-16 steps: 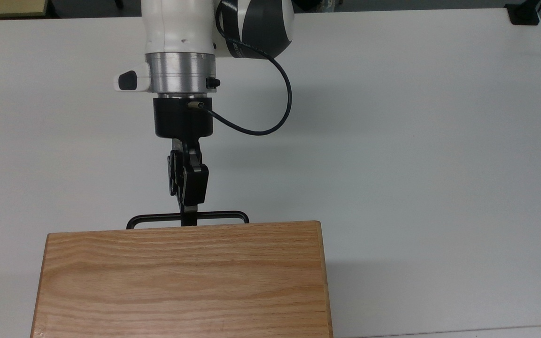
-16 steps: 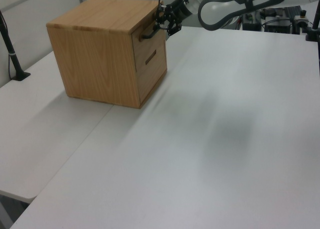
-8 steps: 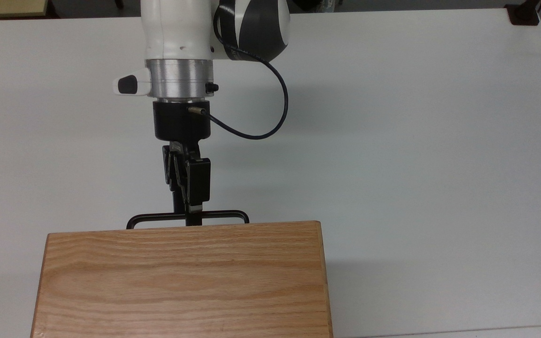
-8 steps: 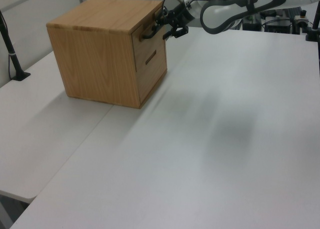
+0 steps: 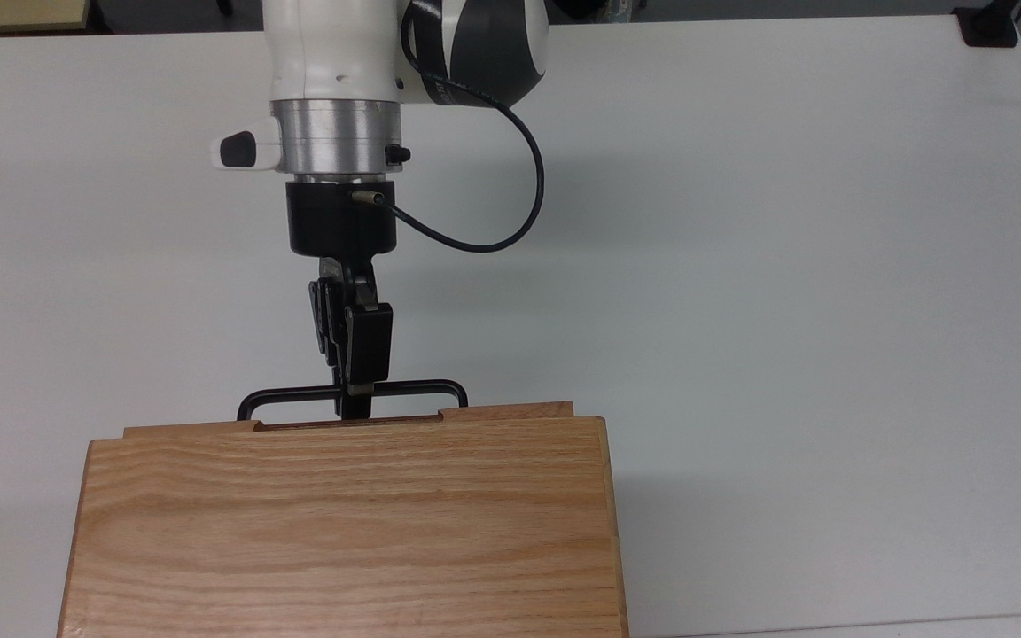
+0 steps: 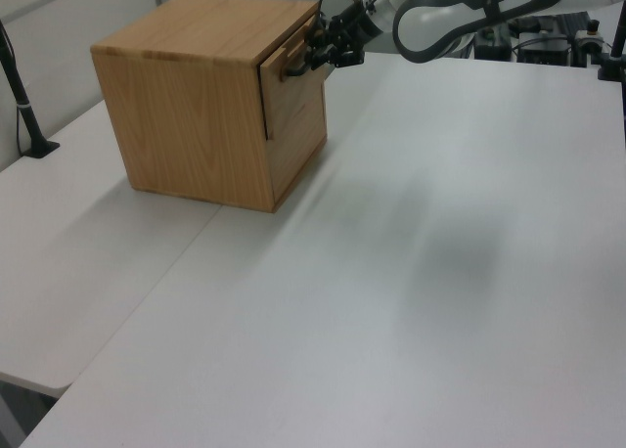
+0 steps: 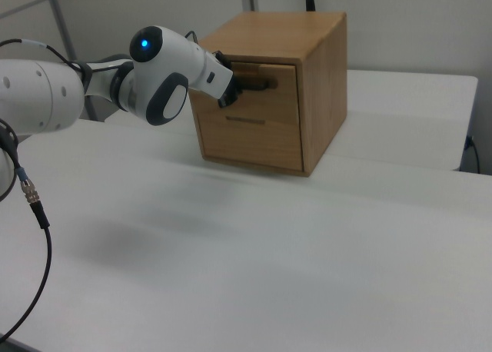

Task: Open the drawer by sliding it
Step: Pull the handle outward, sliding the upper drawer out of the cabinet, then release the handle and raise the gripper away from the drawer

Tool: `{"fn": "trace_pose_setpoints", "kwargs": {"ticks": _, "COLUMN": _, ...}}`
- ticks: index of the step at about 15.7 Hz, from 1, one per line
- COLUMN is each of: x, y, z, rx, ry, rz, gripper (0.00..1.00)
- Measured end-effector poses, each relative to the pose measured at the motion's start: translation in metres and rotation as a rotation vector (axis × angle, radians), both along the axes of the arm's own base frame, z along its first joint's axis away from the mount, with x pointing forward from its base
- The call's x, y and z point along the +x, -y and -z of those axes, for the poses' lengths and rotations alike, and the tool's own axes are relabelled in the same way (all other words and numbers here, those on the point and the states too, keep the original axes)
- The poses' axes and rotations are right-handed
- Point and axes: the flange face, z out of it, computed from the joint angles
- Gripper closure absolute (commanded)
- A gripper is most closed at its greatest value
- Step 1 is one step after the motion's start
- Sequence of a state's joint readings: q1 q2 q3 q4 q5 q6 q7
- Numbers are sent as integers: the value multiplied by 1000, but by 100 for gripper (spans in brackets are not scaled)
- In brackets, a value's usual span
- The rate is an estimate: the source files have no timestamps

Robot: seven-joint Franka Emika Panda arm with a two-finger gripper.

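Oak drawer (image 5: 510,410) front juts slightly past cabinet (image 5: 346,523) edge; gripper (image 5: 356,390) clamped on black bar handle (image 5: 413,386).

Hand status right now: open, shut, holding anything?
Hand: shut on the black bar handle of the drawer, whose front stands slightly out from the cabinet.
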State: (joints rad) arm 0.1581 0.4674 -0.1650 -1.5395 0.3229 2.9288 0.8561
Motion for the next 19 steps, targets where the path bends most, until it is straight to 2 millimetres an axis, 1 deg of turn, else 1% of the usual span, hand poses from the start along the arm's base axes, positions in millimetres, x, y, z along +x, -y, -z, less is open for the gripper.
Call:
{"fn": "trace_pose_setpoints", "kwargs": {"ticks": 4, "x": -2, "y": 1, "z": -1, "rx": 1, "ry": -2, "rz": 1, "gripper": 100}}
{"fn": "trace_pose_setpoints", "kwargs": {"ticks": 7, "x": -14, "y": 3, "z": -2, "rx": 10, "ry": -15, "rz": 5, "gripper": 100}}
{"fn": "trace_pose_setpoints", "kwargs": {"ticks": 10, "x": -40, "y": 7, "z": -5, "rx": 18, "ry": -43, "rz": 3, "gripper": 100}}
{"fn": "trace_pose_setpoints", "kwargs": {"ticks": 15, "x": -97, "y": 14, "z": -10, "rx": 11, "ry": -97, "rz": -26, "gripper": 100}}
{"fn": "trace_pose_setpoints", "kwargs": {"ticks": 17, "x": -118, "y": 18, "z": -14, "rx": 16, "ry": -138, "rz": -46, "gripper": 100}}
{"fn": "trace_pose_setpoints", "kwargs": {"ticks": 19, "x": -134, "y": 23, "z": -20, "rx": 23, "ry": -197, "rz": -76, "gripper": 100}}
